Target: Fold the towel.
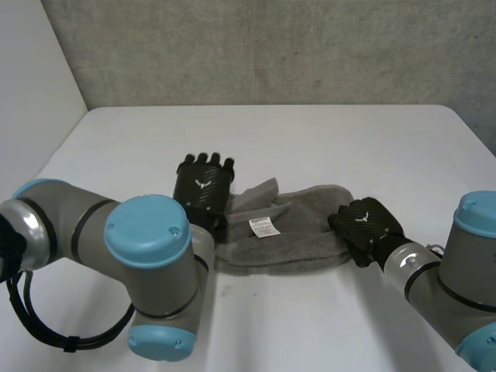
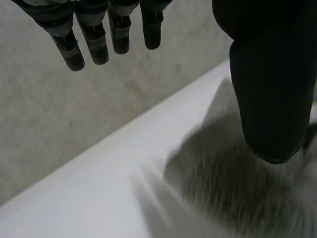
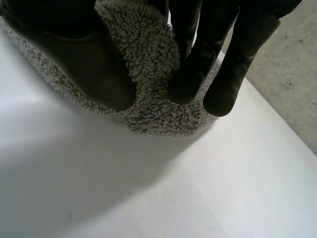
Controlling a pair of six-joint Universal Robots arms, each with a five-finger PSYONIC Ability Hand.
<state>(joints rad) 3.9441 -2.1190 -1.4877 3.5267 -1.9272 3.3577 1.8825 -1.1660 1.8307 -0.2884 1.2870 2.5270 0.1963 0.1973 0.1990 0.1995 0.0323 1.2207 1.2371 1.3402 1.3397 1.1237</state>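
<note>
A grey towel [image 1: 298, 229] lies bunched and partly folded in the middle of the white table [image 1: 310, 139], with a white label [image 1: 263, 226] on top. My left hand [image 1: 203, 186] moves above the towel's left end, fingers straight and pointing away. In the left wrist view those fingers [image 2: 94, 39] are spread above the table, and the thumb [image 2: 272, 99] hangs over grey towel [image 2: 233, 188]. My right hand [image 1: 364, 225] is at the towel's right end. In the right wrist view its fingers [image 3: 198, 74] and thumb [image 3: 94, 69] pinch a fold of towel [image 3: 148, 59].
A grey wall [image 1: 263, 46] stands behind the table's far edge. Bare tabletop stretches beyond the towel and in front of it. My left arm's elbow [image 1: 151, 263] sits low at the near left of the table, and the right arm [image 1: 457, 271] at the near right.
</note>
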